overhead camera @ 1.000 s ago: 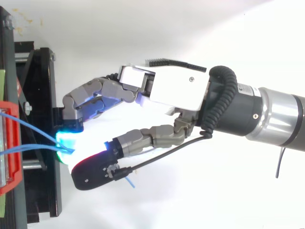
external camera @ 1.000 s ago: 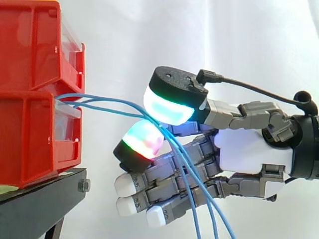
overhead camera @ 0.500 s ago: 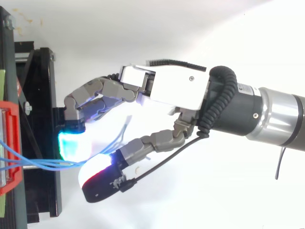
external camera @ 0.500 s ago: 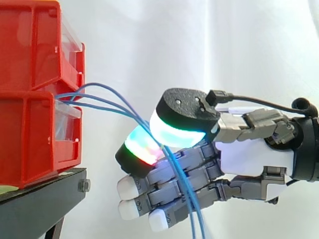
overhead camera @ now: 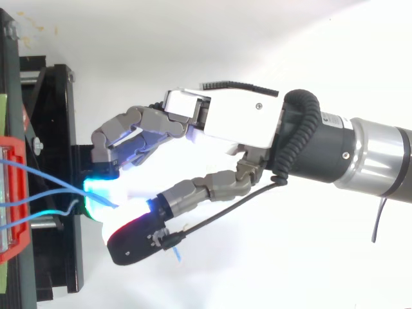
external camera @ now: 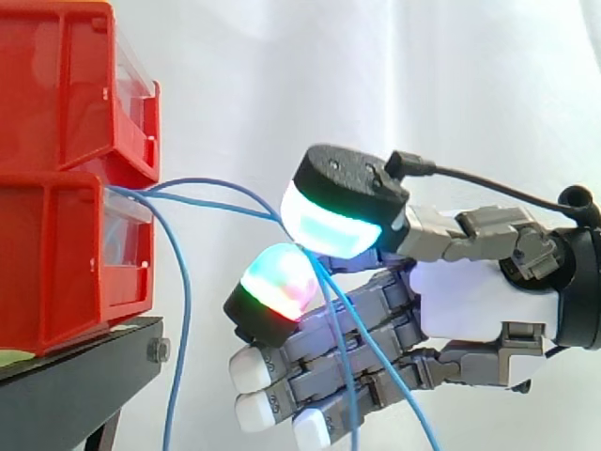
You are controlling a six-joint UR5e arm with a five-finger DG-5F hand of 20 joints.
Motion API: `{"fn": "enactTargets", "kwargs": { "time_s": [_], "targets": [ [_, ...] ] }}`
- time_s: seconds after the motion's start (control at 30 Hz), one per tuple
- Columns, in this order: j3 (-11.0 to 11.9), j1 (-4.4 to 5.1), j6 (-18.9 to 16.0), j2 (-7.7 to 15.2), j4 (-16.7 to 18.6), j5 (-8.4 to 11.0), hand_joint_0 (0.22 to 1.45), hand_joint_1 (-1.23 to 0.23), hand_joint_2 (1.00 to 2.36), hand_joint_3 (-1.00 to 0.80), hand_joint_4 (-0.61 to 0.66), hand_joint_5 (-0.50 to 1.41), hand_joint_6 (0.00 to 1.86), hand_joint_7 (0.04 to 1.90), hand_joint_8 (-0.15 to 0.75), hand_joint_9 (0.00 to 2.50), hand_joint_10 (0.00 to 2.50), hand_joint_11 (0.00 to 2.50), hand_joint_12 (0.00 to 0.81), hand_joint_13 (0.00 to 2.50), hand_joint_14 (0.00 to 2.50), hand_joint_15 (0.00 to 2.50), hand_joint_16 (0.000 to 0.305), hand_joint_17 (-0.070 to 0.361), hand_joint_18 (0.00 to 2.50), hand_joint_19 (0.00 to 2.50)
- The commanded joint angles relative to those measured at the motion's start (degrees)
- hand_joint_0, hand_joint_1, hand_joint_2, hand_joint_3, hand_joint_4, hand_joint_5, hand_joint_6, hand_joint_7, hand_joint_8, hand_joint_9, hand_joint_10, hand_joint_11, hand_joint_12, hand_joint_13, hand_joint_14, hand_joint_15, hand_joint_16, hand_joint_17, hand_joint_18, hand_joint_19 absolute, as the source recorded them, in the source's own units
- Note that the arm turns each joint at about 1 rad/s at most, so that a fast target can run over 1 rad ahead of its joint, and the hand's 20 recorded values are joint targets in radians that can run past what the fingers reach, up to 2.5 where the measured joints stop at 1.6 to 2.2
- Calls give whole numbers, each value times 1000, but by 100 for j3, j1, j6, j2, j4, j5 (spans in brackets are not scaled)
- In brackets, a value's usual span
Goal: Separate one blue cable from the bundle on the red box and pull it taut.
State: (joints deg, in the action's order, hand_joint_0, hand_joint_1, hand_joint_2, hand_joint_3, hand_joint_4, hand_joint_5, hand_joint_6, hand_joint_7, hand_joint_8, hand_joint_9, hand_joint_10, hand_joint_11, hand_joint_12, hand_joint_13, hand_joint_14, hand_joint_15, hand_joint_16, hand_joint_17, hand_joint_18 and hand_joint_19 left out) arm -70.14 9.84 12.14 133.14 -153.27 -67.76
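Several thin blue cables come out of the top of the lower red bin at the left. Two of them run right to my hand and pass between the cyan-glowing thumb pad and a red-green glowing fingertip, which pinch them. Below the pinch the strands hang down in front of the curled fingers. A third blue cable droops free beside the bin, apart from the hand. From above, the cables cross from the bin to the pads of the hand.
A second red bin is stacked on the lower one. Both stand on a black stand whose edge lies under the fingertips. A white curtain hangs behind. The arm enters from the right.
One blue cable has dropped out of the bundle and now hangs beside the bin. The thumb has closed back onto the fingertip, with two strands still between them.
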Motion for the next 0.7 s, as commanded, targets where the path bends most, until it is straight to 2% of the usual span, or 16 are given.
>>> {"fn": "enactTargets", "kwargs": {
  "time_s": [0.0,0.2,0.27,0.33,0.43,0.5,0.67],
  "targets": [
    [0,0,-1,-7,-1,0,468,-606,1000,-500,181,-147,856,1029,372,778,8,391,421,729,9,322,56,126,806,359],
    [0,0,-1,2,-1,0,440,-563,1000,-500,180,-143,847,1025,389,786,8,391,437,733,8,324,59,132,807,359],
    [0,0,-1,2,-1,0,467,-584,1000,-500,176,-143,844,1037,378,780,10,385,424,722,9,325,56,126,785,373],
    [0,0,-1,2,-1,0,555,-670,1007,-391,157,-140,841,1081,352,777,9,394,391,710,10,336,49,111,743,405],
    [0,0,-1,2,8,0,559,-712,1013,-256,136,-138,846,1102,360,782,9,403,400,720,9,334,51,115,771,391],
    [0,0,8,2,17,0,565,-743,1012,-209,136,-138,852,1094,376,791,8,394,414,736,9,332,54,121,807,373],
    [9,0,8,2,17,-9,586,-819,1017,-168,89,-152,866,1051,346,744,9,405,394,719,10,336,50,113,792,375]
  ]
}}
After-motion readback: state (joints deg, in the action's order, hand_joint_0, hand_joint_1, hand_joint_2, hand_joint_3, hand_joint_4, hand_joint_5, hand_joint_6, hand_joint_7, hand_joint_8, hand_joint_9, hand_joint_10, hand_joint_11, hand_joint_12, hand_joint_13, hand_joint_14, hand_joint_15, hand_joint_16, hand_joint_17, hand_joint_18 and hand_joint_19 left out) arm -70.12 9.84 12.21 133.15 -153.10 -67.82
